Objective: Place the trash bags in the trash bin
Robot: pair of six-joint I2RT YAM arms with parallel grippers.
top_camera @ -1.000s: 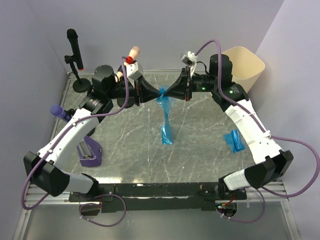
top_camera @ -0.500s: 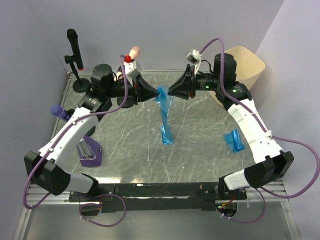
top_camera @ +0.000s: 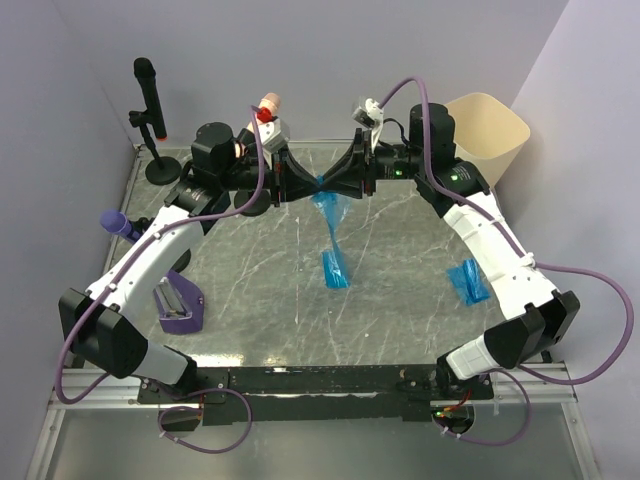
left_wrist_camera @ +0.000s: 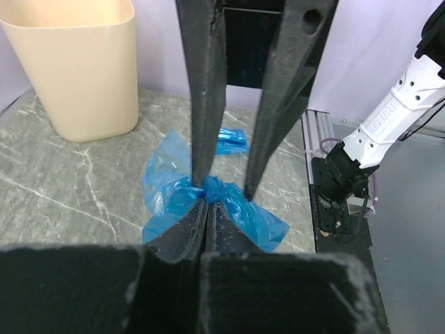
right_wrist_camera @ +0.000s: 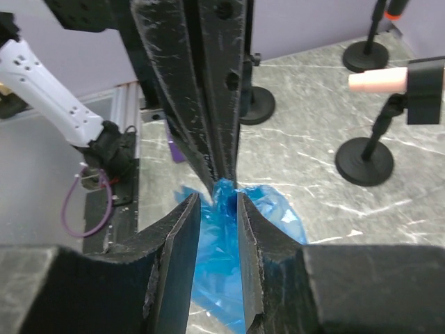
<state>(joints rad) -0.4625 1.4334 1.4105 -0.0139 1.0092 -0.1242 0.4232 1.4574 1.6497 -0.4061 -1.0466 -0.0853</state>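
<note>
- Currently, left hand is clamped on trash bag; right hand straddles it, part open, gripping nothing.
- Risk: early left release could drop bag outside trash bin.

The right arm is covering the lower part of the trash bin at the counter's far right corner. The left end effector and right end effector are hiding the gathered top of the hanging trash bag.

Lab: walled marble-look table with microphones on stands
</note>
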